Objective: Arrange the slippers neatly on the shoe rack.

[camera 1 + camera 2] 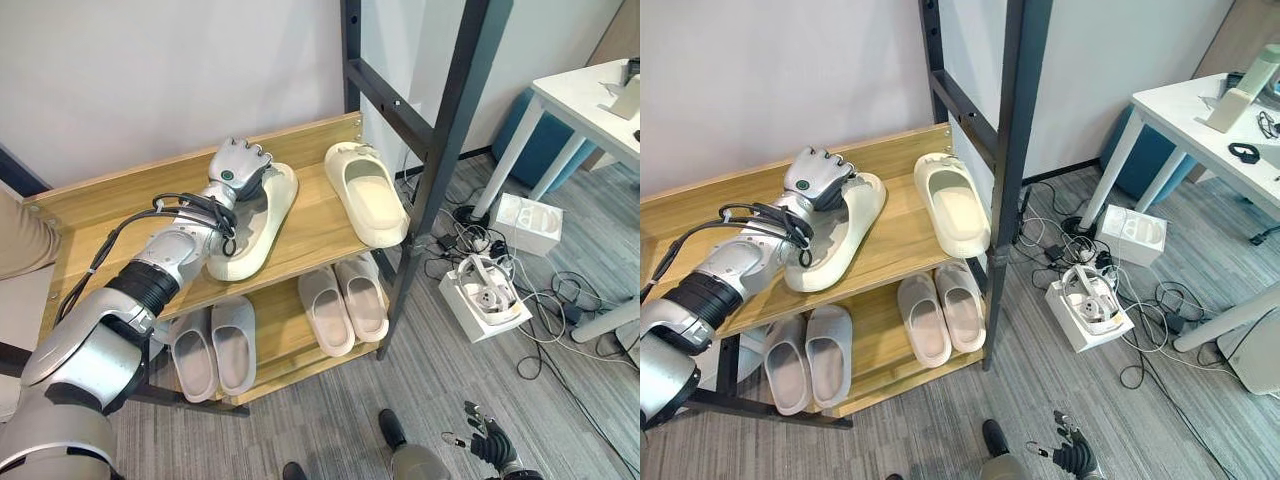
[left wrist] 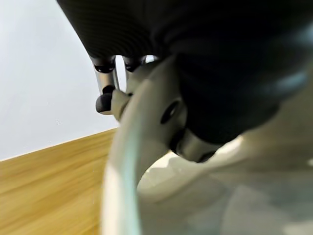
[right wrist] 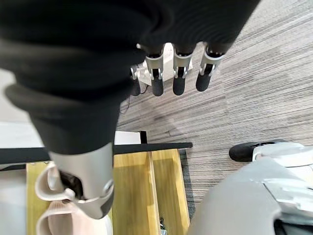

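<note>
- Up on the top shelf of the wooden shoe rack (image 1: 320, 235), the left robot hand (image 1: 238, 166) sits on the toe end of a cream slipper (image 1: 255, 222), its back turned upward.
- In the left wrist view its fingers (image 2: 104, 93) curl over the slipper's rim (image 2: 122, 161) while the thumb presses inside the cavity, so the left robot hand is clamped on that slipper.
- That slipper lies at a slant on the shelf, toe toward the wall and heel toward the front edge.
- Beside it, apart from it and nearer the black metal frame post (image 1: 440, 150), a second cream slipper (image 1: 366, 192) lies sole down, its heel reaching the shelf's front corner.
- On the lower shelf two pairs rest side by side: a grey pair (image 1: 212, 349) toward the robot's left and a pale pink pair (image 1: 342, 306) toward its right.
- Down near the carpet, the right robot hand (image 1: 1072, 457) hangs at the robot's side, well apart from the rack.
- In the right wrist view its fingers (image 3: 179, 73) hang straight and relaxed over the grey carpet floor (image 3: 254, 98), holding nothing.
- A beige cushion (image 1: 20, 240) shows at the rack's far left end.
- On the floor to the robot's right lie white boxes (image 1: 485, 297), one holding a headset, among loose cables, next to a white surface (image 1: 590, 100).
</note>
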`<state>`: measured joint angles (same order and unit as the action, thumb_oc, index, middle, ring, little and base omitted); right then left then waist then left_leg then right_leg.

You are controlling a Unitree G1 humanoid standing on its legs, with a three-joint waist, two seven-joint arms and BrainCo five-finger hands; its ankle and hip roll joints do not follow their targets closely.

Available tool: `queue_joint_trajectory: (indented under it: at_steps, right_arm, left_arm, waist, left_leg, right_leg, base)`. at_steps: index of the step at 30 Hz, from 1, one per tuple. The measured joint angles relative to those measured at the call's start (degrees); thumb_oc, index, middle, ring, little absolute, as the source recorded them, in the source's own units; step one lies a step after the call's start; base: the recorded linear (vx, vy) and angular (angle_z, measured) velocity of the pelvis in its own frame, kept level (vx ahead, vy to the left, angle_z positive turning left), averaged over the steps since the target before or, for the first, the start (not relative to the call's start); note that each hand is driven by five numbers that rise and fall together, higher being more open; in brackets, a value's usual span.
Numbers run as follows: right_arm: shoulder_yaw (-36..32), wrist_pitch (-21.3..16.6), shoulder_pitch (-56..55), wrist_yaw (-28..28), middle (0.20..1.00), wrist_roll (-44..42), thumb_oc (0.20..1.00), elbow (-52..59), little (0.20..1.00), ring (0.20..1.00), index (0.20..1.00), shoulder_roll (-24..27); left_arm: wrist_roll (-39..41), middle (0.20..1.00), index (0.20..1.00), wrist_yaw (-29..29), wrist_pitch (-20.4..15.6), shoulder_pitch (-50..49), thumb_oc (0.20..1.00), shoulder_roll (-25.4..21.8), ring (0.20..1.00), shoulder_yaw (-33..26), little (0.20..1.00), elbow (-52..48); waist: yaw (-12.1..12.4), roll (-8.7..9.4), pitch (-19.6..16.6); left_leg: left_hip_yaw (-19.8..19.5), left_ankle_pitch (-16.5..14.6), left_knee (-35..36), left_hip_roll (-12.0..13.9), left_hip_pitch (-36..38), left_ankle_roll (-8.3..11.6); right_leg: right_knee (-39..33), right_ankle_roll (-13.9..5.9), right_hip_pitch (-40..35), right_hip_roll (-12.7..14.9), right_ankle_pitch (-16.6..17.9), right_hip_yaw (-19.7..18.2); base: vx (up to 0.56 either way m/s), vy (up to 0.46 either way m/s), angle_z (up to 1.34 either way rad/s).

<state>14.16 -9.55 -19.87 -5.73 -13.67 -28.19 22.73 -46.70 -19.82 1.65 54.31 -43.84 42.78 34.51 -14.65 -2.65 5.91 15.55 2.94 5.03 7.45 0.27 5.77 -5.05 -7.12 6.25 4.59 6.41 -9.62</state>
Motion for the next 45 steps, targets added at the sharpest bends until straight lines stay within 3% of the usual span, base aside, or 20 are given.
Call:
queue_joint_trajectory:
  at_steps: [10, 15, 16, 23, 26, 29, 35, 38, 41, 42, 45]
  right_arm:
    - [-0.4, 0.0, -0.2, 0.1, 1.0, 0.0, 1.0, 3.1, 1.0, 1.0, 1.0, 0.0]
    - [-0.3, 0.0, 0.1, 0.1, 1.0, -0.6, 1.0, 3.4, 1.0, 1.0, 1.0, 0.0]
    - [-0.4, 0.0, 0.1, 0.1, 1.0, -1.0, 1.0, 3.4, 1.0, 1.0, 1.0, 0.0]
    - [-0.4, 0.2, 0.0, 0.2, 1.0, -1.1, 1.0, 3.4, 1.0, 1.0, 1.0, 0.0]
    - [-0.4, 1.0, 0.0, 0.4, 1.0, -1.1, 1.0, 3.4, 1.0, 1.0, 1.0, 0.0]
    - [-0.4, 1.2, 0.2, 1.1, 1.0, -1.1, 1.0, 3.8, 1.0, 1.0, 1.0, 0.0]
    - [-0.2, 1.5, 0.9, 1.5, 1.0, -1.0, 1.0, 3.9, 1.0, 1.0, 1.0, -0.1]
    - [-0.4, 2.2, 1.1, 1.5, 1.0, -1.0, 1.0, 3.9, 1.0, 1.0, 1.0, -0.5]
    - [-1.7, 2.6, 0.1, 1.5, 1.0, -0.9, 1.0, 3.9, 1.0, 1.0, 1.0, -1.6]
    - [-1.9, 2.8, -0.7, 1.7, 1.0, -0.9, 1.0, 4.0, 1.0, 1.0, 1.0, -1.9]
    - [-1.9, 3.8, -1.2, 2.5, 1.0, -0.8, 1.0, 4.0, 1.0, 1.0, 1.0, -2.8]
  left_arm:
    - [0.1, 0.2, 0.2, 0.5, -0.1, 1.1, 0.2, 0.5, 0.2, 0.5, 0.2, -0.1]
    - [0.6, 0.2, 0.2, 1.1, 0.3, 1.8, 0.2, 2.8, 0.2, 0.5, 0.2, 1.3]
    - [0.6, 1.0, 1.0, 1.3, 0.4, 2.2, 1.0, 3.1, 1.0, 0.5, 1.0, 2.0]
    - [2.3, 1.0, 1.0, 2.1, 0.2, 2.5, 1.0, 2.8, 1.0, -0.6, 1.0, -0.8]
    - [3.5, 1.0, 1.0, 2.4, -0.2, -0.2, 1.0, 2.1, 1.0, -7.5, 1.0, -13.5]
    - [5.3, 1.0, 1.0, 2.1, -0.5, -1.5, 1.0, 1.5, 1.0, -11.4, 1.0, -19.1]
    - [7.3, 1.0, 1.0, 1.8, -1.4, -4.2, 1.0, 0.1, 1.0, -15.3, 1.0, -21.1]
    - [10.7, 1.0, 1.0, 1.9, -2.5, -13.5, 1.0, 0.0, 1.0, -23.1, 1.0, -27.3]
    - [19.0, 1.0, 1.0, 2.3, -5.3, -29.1, 1.0, 3.1, 1.0, -31.7, 1.0, -33.2]
    - [28.8, 1.0, 1.0, 3.9, -6.9, -37.3, 1.0, 8.8, 1.0, -35.7, 1.0, -33.8]
    - [47.0, 1.0, 1.0, 7.9, -7.4, -46.6, 1.0, 12.6, 1.0, -34.9, 1.0, -33.3]
  waist:
    - [-0.7, 0.01, 0.0]
    - [-0.5, 0.09, 0.0]
    - [-0.5, 0.09, 0.0]
    - [0.3, 0.09, 0.0]
    - [1.5, 0.19, 0.1]
    - [3.1, 0.27, 0.0]
    - [5.1, 0.4, 0.0]
    - [5.5, 0.38, -0.1]
    - [6.1, 0.36, -0.1]
    - [6.4, 0.27, -0.1]
    - [7.7, 0.73, -0.3]
  left_leg:
    - [2.0, -0.2, -0.3, 0.4, 0.4, 0.23]
    - [2.1, -0.2, 0.0, 0.7, 0.8, 0.28]
    - [2.0, -0.2, 0.0, 0.9, 0.8, 0.29]
    - [0.8, -0.2, 0.0, 1.0, 0.7, 0.35]
    - [-1.0, -0.1, 0.0, 1.2, 0.7, 0.48]
    - [-2.3, 0.0, 0.0, 1.3, 0.6, 0.5]
    - [-4.3, 0.1, -0.1, 1.1, 0.7, 0.51]
    - [-4.7, 0.1, -0.1, 1.0, 0.7, 0.5]
    - [-5.0, 0.0, -0.2, 0.8, 0.7, 0.48]
    - [-5.6, 0.0, -0.3, 0.8, 0.8, 0.46]
    - [-5.9, -0.2, -0.1, 0.7, 0.7, 0.2]
  right_leg:
    - [0.3, 0.99, 0.4, -0.8, 1.1, -1.4]
    - [0.3, 0.4, 0.0, -1.1, 0.6, -1.4]
    - [0.3, 0.34, 0.0, -1.1, 0.5, -1.4]
    - [0.3, 0.45, -0.6, -1.0, 0.5, -0.3]
    - [0.3, 0.9, -1.6, -0.9, 0.3, 1.5]
    - [0.3, 1.08, -2.3, -0.9, 0.2, 2.8]
    - [0.1, 1.42, -3.6, -0.4, -0.3, 4.8]
    - [0.3, 1.33, -3.8, -0.3, -0.4, 5.2]
    - [0.3, 1.32, -4.0, -0.3, -0.6, 5.5]
    - [0.3, 1.25, -4.4, -0.2, -0.9, 6.2]
    - [0.0, 0.66, -4.2, 0.0, -1.8, 6.5]
  base:
    - [0.01, -0.016, -0.1]
    - [0.0, -0.002, -0.01]
    - [0.0, 0.0, 0.0]
    - [0.0, -0.002, 0.07]
    - [0.0, -0.003, 0.28]
    - [0.0, -0.009, 0.24]
    - [-0.01, -0.008, 0.17]
    - [-0.01, -0.003, 0.06]
    - [0.0, 0.011, 0.08]
    - [0.0, 0.009, 0.18]
    - [-0.01, -0.001, 0.1]
